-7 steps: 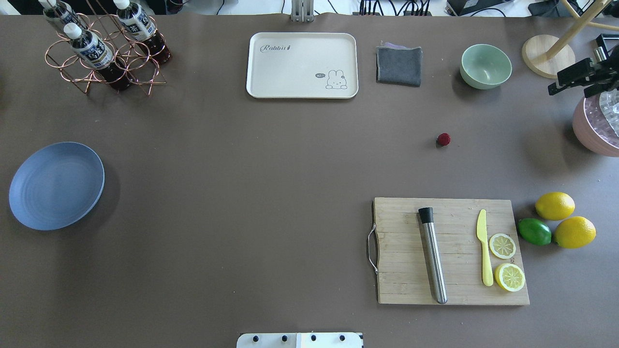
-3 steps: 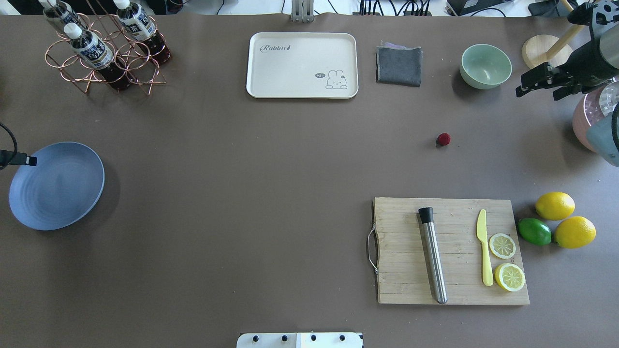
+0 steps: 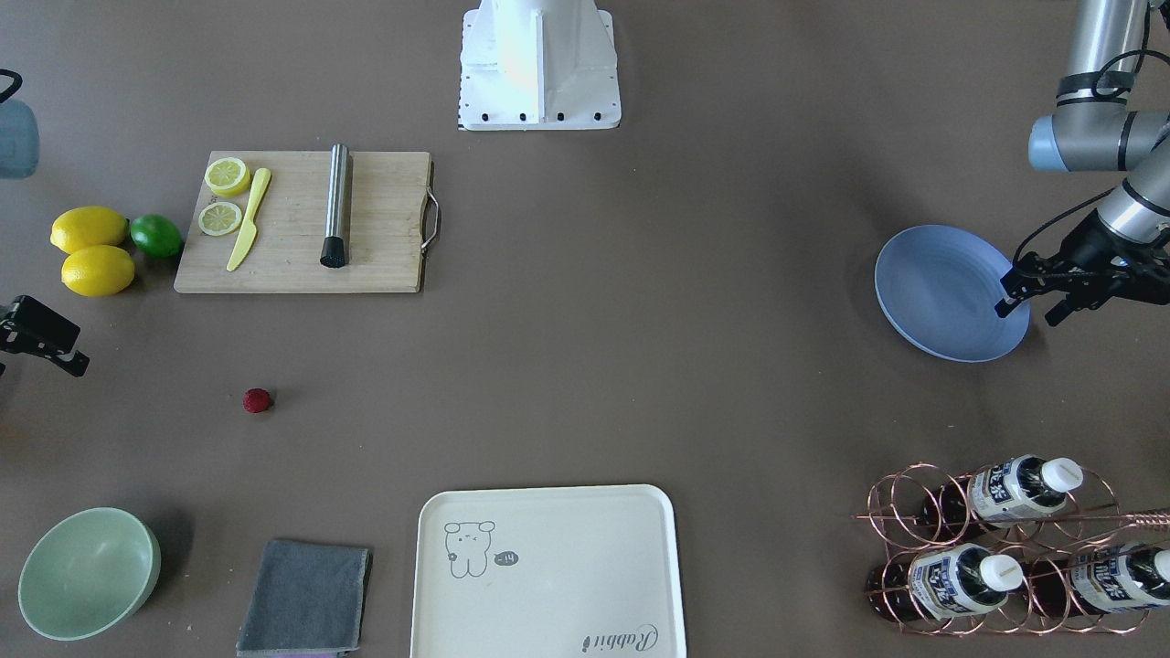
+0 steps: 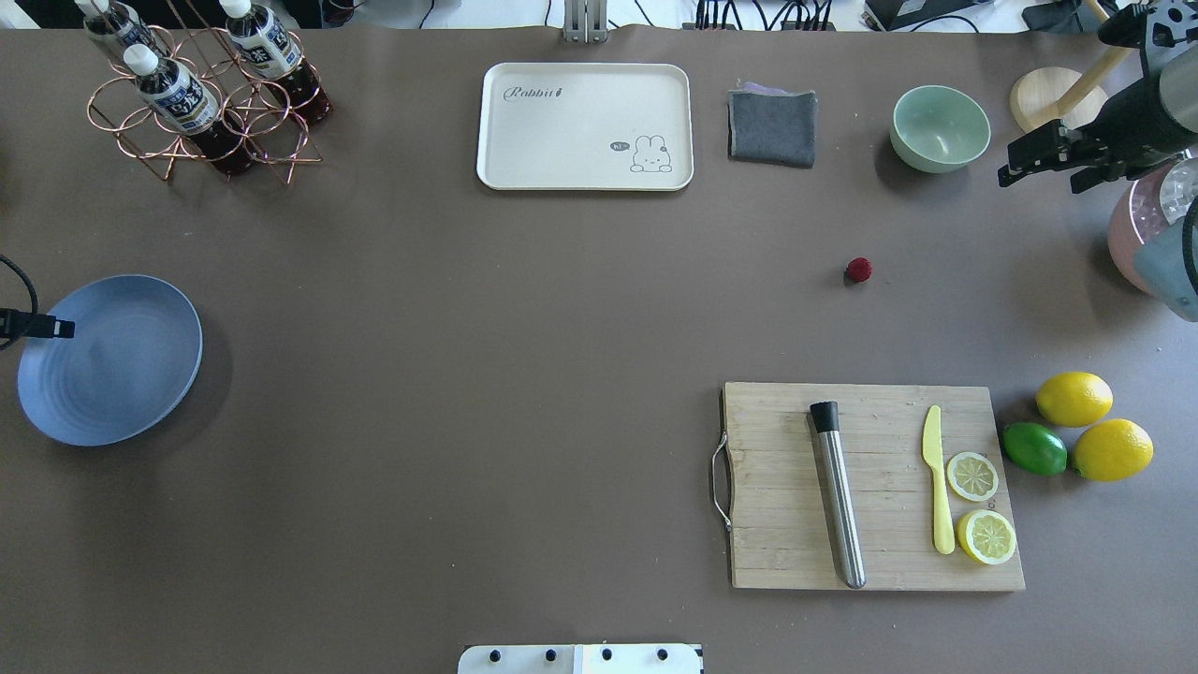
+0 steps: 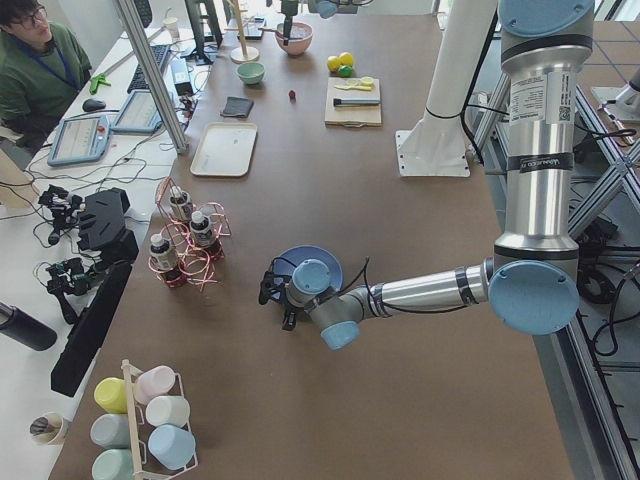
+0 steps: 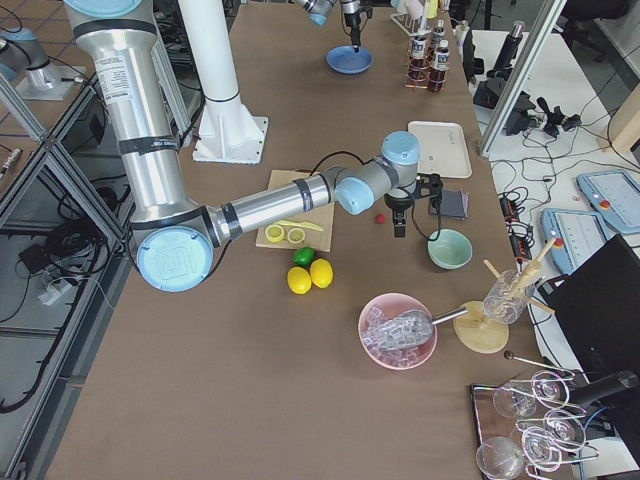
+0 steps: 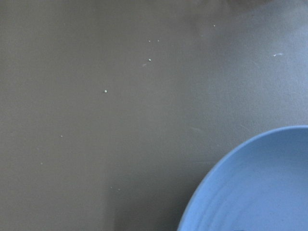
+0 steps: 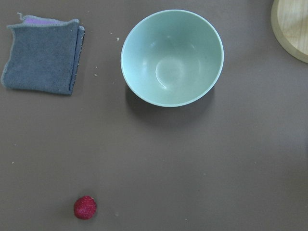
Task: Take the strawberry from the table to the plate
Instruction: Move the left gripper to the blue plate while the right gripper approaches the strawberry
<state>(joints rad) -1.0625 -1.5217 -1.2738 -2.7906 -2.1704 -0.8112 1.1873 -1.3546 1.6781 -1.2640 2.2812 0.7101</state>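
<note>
1. Leftmost, the left claw (image 3: 1026, 315) hangs over the outer rim of the plate (image 4: 122, 374), spread open and empty, well apart from the strawberry (image 4: 859, 271).
2. Further right, the strawberry sits alone on the bare surface (image 4: 468, 374), between the green bowl (image 4: 940, 128) and the cutting board (image 4: 777, 524); it is roundish, so no axis to favour.
3. Rightmost, the right claw (image 4: 1039, 183), also spread and empty, is the nearer one; the strawberry lies leftward of it and toward the robot.

Our arms (image 5: 540, 130) are silver tubes with pale-blue joint caps (image 5: 532, 297), a white base (image 3: 539, 64) and a black left end effector (image 3: 1026, 314).
</note>
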